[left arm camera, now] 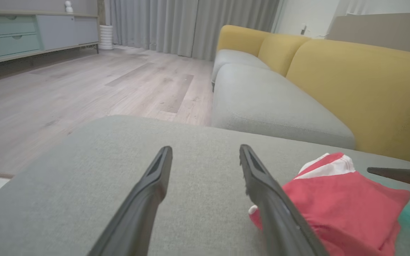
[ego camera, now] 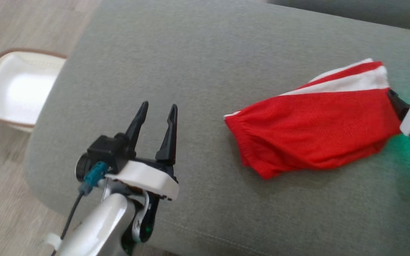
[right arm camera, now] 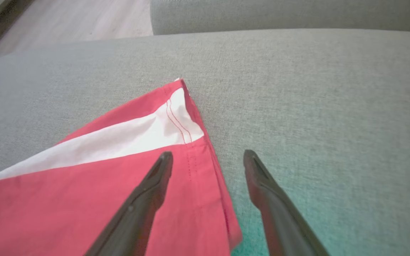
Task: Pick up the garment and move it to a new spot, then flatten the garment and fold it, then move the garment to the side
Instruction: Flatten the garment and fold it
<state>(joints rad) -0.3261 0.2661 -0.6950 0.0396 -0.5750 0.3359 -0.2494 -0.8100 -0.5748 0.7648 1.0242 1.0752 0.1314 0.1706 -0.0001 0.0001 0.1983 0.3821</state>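
Garment point(ego camera: 315, 131) — red with a white stripe — is lying on the grey sofa cushion point(ego camera: 205, 53). At its hem the right gripper point(right arm camera: 208, 156) is hovering, fingers spread, grasping nothing; the left gripper point(ego camera: 158, 108) is hanging well apart, likewise spread and empty.

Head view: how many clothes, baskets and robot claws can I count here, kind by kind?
Garment: 1
Basket: 1
Grippers: 2, the left gripper and the right gripper
Total: 4
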